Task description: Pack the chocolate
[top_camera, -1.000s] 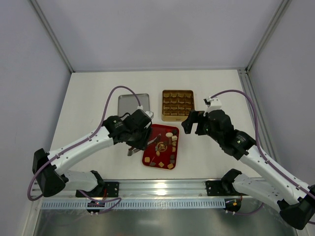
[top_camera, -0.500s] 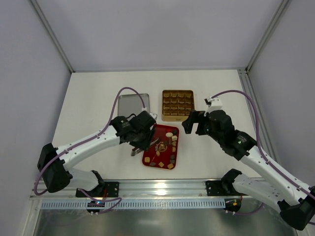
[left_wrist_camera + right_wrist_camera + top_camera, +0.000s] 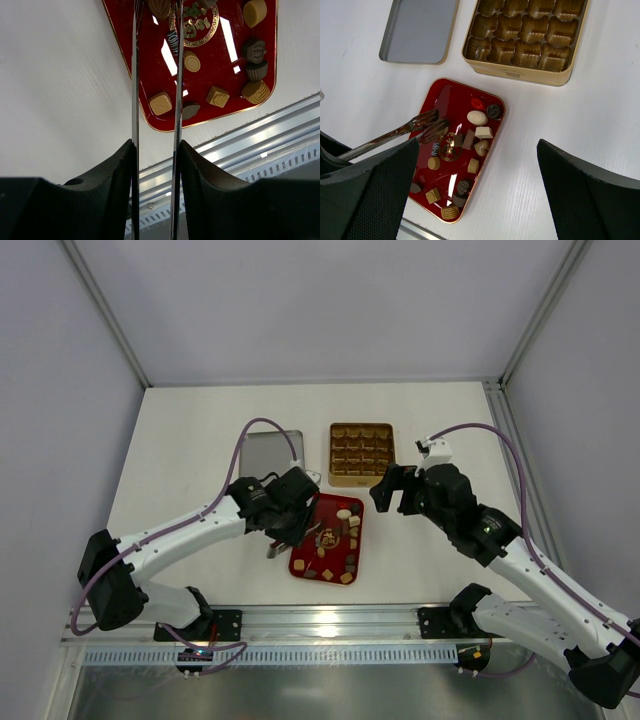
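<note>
**Count.**
- One red tray [image 3: 447, 97]
- One gold tin [image 3: 361, 453], with sixteen compartments, four by four
- One grey lid [image 3: 417, 30]
- One pair of tongs [image 3: 395, 135]
- About sixteen pieces of chocolate [image 3: 477, 118], all on the tray

**Layout.** The tin sits on the table [image 3: 560, 125] just beyond the tray, with the lid to its left. None of the three touch.

**Grippers.** The left gripper [image 3: 156, 145] is clamped on the tongs, whose forked tips reach over the tray's left half. The right gripper [image 3: 393, 492] has its jaws wide apart and holds nothing. It hangs over the table to the right of the tray.

**Limits.**
- I find a red piece hard to separate from the tray, so the count is approximate.
- My left wrist view cuts off a brown piece between the tong tips, and I cannot tell if it is pinched.
- The right wrist view crops the tin's far rows.
</note>
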You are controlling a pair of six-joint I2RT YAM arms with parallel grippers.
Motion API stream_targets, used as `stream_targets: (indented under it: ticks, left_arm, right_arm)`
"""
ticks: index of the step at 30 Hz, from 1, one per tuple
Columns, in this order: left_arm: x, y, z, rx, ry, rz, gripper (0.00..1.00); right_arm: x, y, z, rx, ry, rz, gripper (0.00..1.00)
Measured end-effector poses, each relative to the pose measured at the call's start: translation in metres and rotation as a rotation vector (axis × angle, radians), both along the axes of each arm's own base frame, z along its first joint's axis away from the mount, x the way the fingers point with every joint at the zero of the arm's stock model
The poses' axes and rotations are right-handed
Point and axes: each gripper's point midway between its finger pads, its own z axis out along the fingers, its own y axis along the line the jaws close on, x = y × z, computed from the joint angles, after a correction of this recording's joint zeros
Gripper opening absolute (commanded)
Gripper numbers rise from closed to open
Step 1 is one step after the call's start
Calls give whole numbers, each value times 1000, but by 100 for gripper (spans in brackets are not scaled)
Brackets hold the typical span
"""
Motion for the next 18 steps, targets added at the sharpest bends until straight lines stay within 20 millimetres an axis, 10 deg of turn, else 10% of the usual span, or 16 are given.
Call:
stream_targets:
  ticks: [18]
  left_arm:
    - [-2,-1,-3,18,-5,-8,34]
  right_arm:
    - [-2,-1,4,11,-14,0,100]
